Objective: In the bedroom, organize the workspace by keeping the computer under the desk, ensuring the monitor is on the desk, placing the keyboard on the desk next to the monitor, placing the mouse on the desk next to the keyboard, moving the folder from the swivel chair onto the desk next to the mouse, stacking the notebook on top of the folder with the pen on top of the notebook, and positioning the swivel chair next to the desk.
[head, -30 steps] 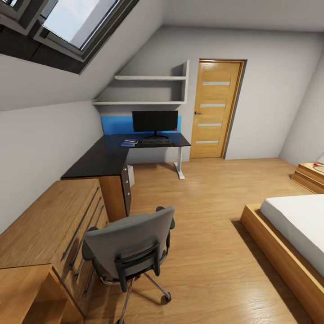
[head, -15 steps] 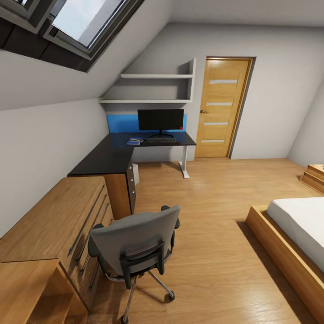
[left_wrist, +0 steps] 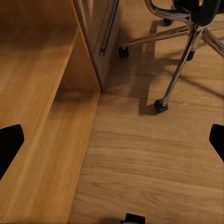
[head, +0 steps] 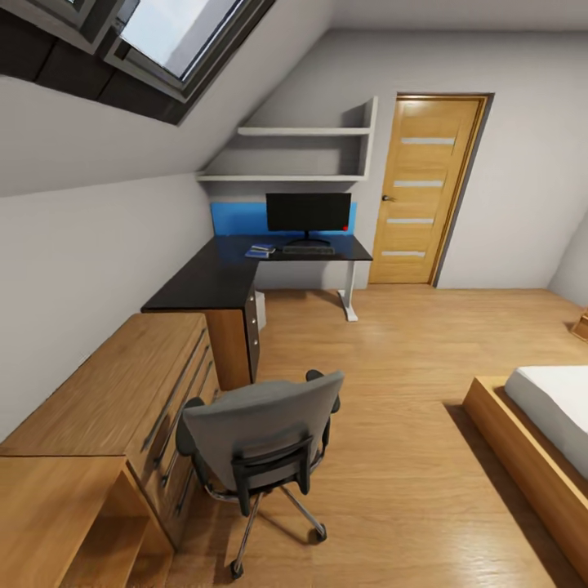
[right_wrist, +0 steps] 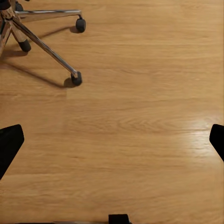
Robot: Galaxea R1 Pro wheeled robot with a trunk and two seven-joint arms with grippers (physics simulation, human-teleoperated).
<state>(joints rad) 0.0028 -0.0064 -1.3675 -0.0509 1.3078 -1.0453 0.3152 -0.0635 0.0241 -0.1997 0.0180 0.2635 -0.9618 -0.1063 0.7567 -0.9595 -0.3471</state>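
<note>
Your left gripper (left_wrist: 112, 135) is hanging wide open and empty over the floor, the chair (head: 261, 433) base just ahead of it. Your right gripper (right_wrist: 112, 135) is gaping empty too, the chair's casters ahead, the desk (head: 220, 278) standing well beyond.

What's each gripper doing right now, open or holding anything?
Left gripper: open, empty, above the wood plank floor.
Right gripper: open, empty, also above the floor.
</note>
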